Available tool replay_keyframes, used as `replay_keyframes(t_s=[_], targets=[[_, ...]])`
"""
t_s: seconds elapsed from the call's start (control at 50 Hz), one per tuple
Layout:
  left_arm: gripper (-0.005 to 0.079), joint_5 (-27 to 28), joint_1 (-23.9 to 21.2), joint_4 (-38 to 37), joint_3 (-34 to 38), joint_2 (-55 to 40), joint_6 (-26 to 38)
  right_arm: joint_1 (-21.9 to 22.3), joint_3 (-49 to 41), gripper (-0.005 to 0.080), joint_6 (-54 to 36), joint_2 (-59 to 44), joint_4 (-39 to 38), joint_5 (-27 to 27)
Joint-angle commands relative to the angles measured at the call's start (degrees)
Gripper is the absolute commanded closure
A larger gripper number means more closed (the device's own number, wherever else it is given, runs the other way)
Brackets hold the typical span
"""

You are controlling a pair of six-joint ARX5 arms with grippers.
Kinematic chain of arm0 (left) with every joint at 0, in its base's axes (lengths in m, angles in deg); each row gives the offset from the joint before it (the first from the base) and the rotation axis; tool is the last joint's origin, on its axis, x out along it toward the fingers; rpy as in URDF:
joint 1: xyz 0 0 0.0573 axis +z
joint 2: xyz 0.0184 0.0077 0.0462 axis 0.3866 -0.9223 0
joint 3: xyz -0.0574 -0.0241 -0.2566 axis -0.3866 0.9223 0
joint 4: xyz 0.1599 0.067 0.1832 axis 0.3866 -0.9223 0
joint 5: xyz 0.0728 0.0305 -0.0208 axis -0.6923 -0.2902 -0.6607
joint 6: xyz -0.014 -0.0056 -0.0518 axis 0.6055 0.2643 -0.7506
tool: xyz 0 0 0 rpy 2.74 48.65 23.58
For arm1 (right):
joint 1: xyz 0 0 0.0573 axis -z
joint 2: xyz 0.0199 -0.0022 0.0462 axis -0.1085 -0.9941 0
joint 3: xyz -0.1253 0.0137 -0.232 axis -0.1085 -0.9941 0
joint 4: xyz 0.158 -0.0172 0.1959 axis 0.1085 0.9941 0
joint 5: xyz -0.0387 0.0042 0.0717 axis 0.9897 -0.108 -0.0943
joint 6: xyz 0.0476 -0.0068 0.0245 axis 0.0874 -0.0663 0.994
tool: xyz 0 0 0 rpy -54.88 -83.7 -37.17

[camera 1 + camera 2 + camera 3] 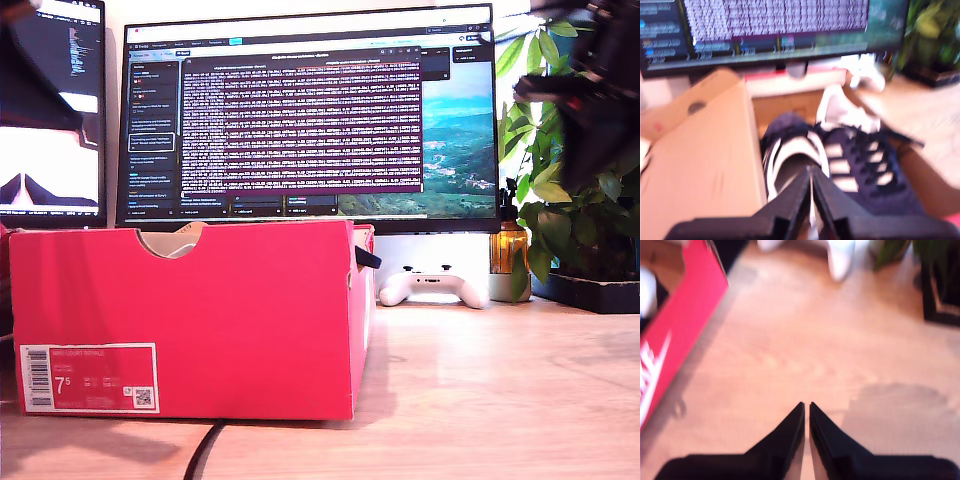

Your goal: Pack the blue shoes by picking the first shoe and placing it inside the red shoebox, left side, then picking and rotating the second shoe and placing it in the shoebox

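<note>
The red shoebox (200, 310) stands on the desk at the exterior view's left, with its barcode label facing the camera. In the blurred first wrist view the blue shoes lie side by side inside it: one (787, 150) shows its white lining, the other (865, 170) its white stripes and navy laces. My first gripper (810, 171) hangs just above them, fingers shut together with nothing held. My second gripper (806, 404) is shut and empty over bare desk, with the shoebox's red side (675, 340) off to one side of it.
A brown cardboard flap (700, 160) lies beside the shoes. A white game controller (433, 285), a monitor (310, 120) and a potted plant (570, 200) stand behind the box. A blurred black arm (595, 90) hangs at the exterior view's upper right. A dark cable (203, 450) runs under the box's front.
</note>
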Motion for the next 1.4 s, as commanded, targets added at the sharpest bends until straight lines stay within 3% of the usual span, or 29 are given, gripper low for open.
replay_keyframes(t_s=[0.0,0.14,0.34,0.64,0.86,1.16,1.38], targets=[[0.0762,1.9,2.25,2.25,-0.33,-1.03,1.38,0.42,-2.21,0.0765,0.09,2.75,-1.16,0.04],[0.0762,7.5,8.13,5.03,-0.28,-2.62,1.77,0.87,-6.51,0.0765,0.26,8.24,-4.31,0.96],[0.0762,11.13,13.53,9.38,-0.28,-5.88,2.67,1.7,-14.21,0.0765,1.7,16.13,-10.53,3.89],[0.0762,11.52,18.34,11.89,2.32,-3.78,6.27,1.99,-26.32,0.0765,5.81,25.29,-19.58,5.27],[0.0762,12.39,22.45,13.35,3.8,-0.83,7.13,2.84,-29.68,0.0765,5.77,28.11,-22.77,13.6],[0.0762,15.08,24.28,13.18,3.85,-0.81,7.17,3.65,-29.83,0.0765,16.2,28.35,-22.56,10.84],[0.0762,14.91,26.53,13.6,5.84,0.55,7.02,3.65,-29.9,0.0765,4.2,28.35,-23.45,10.86]])
